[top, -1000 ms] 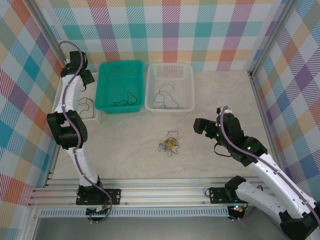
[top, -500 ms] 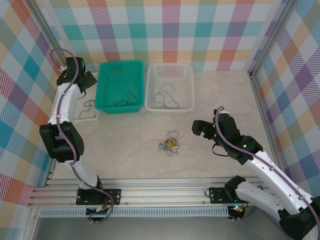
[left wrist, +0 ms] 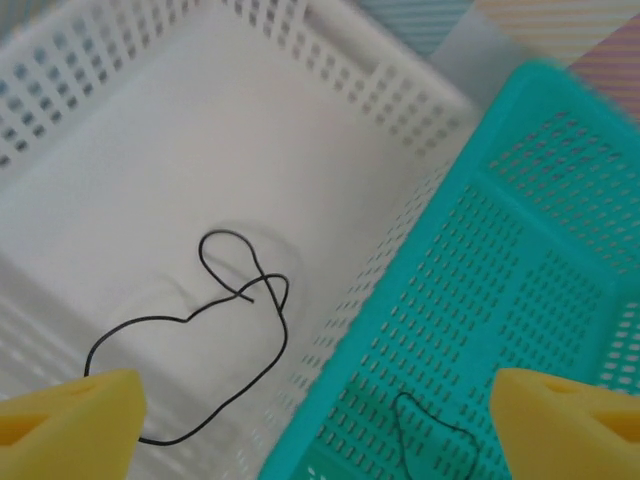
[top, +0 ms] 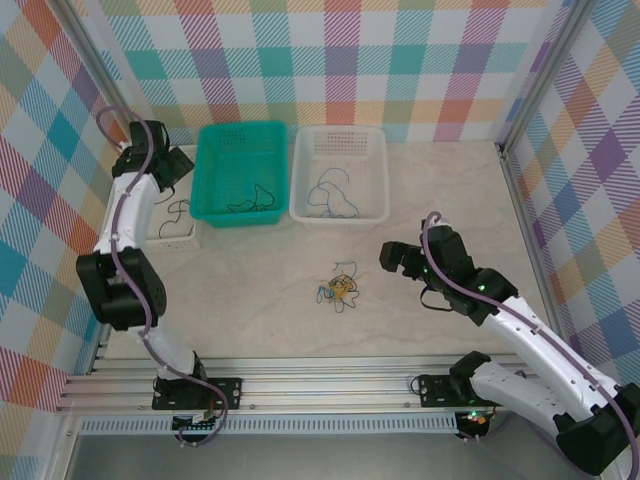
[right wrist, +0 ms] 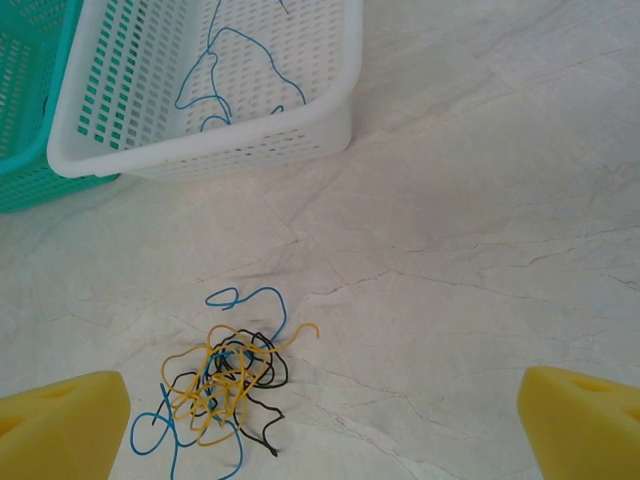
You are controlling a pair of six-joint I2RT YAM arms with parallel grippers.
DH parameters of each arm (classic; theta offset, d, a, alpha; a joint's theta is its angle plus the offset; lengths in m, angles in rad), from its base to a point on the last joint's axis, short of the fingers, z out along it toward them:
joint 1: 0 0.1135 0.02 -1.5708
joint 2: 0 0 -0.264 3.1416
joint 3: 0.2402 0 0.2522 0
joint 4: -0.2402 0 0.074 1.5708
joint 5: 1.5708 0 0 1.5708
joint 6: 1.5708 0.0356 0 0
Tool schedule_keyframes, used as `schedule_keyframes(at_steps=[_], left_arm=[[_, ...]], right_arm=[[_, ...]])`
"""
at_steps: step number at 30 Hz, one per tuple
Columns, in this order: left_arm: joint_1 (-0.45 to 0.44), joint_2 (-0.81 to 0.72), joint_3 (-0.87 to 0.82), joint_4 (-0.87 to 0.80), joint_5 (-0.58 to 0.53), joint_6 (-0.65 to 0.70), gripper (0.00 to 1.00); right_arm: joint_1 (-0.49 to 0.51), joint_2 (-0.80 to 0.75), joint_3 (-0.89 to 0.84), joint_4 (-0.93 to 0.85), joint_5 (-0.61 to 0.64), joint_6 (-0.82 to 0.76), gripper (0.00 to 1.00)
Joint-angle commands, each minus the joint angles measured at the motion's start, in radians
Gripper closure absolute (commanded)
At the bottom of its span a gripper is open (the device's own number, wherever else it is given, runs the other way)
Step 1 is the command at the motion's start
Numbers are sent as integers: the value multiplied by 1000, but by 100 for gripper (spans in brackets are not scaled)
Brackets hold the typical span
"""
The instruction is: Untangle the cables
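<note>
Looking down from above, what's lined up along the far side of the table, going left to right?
Small white basket → teal basket → larger white basket.

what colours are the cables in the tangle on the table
Blue, black and yellow; the tangle shows best in the right wrist view.

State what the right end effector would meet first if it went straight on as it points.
Probably bare table, with the tangled cables just beside its line; depth is unclear.
</note>
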Motion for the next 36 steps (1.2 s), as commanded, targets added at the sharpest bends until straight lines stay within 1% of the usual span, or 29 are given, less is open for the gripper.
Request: schedule_keyframes(at_steps=[1,3,8,11,13,19,22,26,30,31,36], left_arm=[[63,154,104,-154,140,-67,16],[64,231,196,-219,157,-74,19],[64,382,343,-320,142,-127,21],[64,468,407,-370,190,-149,25],[64,506,412,-383,205,-165,26],[66,523,349,-355,175,-208,29],[67,532,343,-344,188,-208,39],[69,525,349,-342,168,-199,66],[84,496,345,-343,167,-183,97],[86,484,342,-338,172,-176,100],[91,347,300,-271,164,-104,100]], right_arm=[[3,4,9,12,-11,23,0],[4,6,3,19,-14,34,0],[4,27,9,27,-22,47,0],[4,38,16,23,-25,48,0],[3,38,18,20,-24,51,0],[4,29,21,11,-21,52,0],[4,26,21,10,-18,55,0],[4,17,18,4,-22,61,0],[3,-3,0,5,-9,66,0],[3,-6,-1,5,-6,67,0],[3,-19,-3,-2,7,60,0]])
